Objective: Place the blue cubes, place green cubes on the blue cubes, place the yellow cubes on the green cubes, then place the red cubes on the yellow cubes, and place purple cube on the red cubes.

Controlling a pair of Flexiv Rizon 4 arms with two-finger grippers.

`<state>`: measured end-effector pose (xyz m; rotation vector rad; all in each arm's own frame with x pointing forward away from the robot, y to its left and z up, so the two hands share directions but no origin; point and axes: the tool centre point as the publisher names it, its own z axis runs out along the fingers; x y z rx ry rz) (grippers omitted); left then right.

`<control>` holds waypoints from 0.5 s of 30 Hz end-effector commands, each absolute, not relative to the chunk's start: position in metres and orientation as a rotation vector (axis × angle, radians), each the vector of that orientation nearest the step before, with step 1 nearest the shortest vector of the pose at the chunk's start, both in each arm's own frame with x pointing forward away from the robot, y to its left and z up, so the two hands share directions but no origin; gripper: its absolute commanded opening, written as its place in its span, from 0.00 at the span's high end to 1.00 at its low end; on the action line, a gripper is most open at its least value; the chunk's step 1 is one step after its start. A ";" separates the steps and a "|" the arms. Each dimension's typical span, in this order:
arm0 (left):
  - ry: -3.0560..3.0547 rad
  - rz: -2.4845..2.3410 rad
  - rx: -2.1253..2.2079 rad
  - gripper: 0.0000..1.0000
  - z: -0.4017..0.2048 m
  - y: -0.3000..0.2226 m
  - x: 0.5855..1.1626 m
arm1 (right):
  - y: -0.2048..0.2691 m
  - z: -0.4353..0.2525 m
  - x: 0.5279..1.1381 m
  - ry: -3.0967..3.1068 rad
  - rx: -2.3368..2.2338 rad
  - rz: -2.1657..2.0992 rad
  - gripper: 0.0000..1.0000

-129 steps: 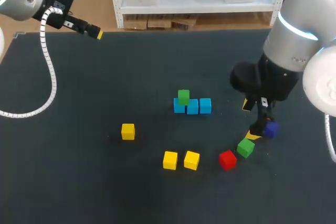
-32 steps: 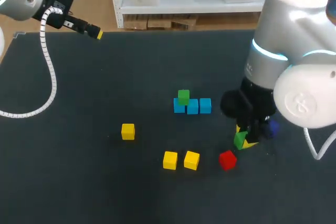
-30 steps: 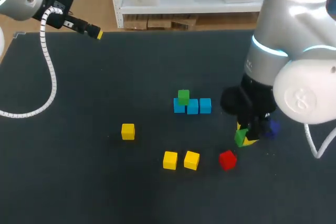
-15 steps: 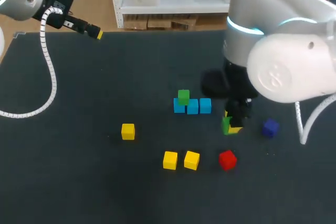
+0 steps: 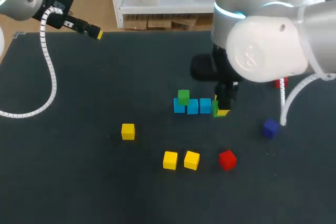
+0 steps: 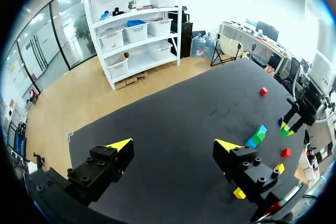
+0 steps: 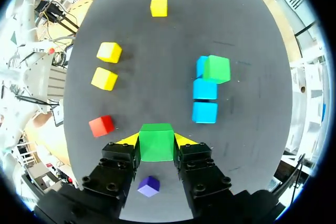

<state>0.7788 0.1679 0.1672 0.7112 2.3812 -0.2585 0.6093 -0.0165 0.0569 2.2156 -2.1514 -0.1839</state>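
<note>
Since green goes on blue, we hold the carried green cube point(image 5: 214, 109) in our right gripper point(image 5: 221, 109) just beside the end of the blue row point(image 5: 192, 106) in the head view, arm near vertical; a stacked green cube point(image 5: 183, 96) tops the other end. Left wrist view: our left gripper point(image 6: 173, 145) gapes empty, well apart from the cubes. Right wrist view: both fingers clamp the carried green cube.

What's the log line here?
right gripper: shut on green cube | near blue cubes | left gripper: open, empty | second green cube: on blue cubes
</note>
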 end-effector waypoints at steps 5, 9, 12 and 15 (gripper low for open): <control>2.378 -0.263 0.714 0.00 0.167 0.168 0.779 | 0.009 0.050 0.640 -2.127 2.150 -0.113 1.00; 2.378 -0.263 0.714 0.00 0.167 0.168 0.779 | 0.014 0.049 0.648 -2.139 2.154 -0.115 1.00; 2.378 -0.263 0.714 0.00 0.167 0.168 0.779 | 0.017 0.046 0.654 -2.163 2.134 -0.112 1.00; 2.378 -0.263 0.714 0.00 0.167 0.168 0.779 | 0.017 0.042 0.659 -2.191 2.097 -0.101 1.00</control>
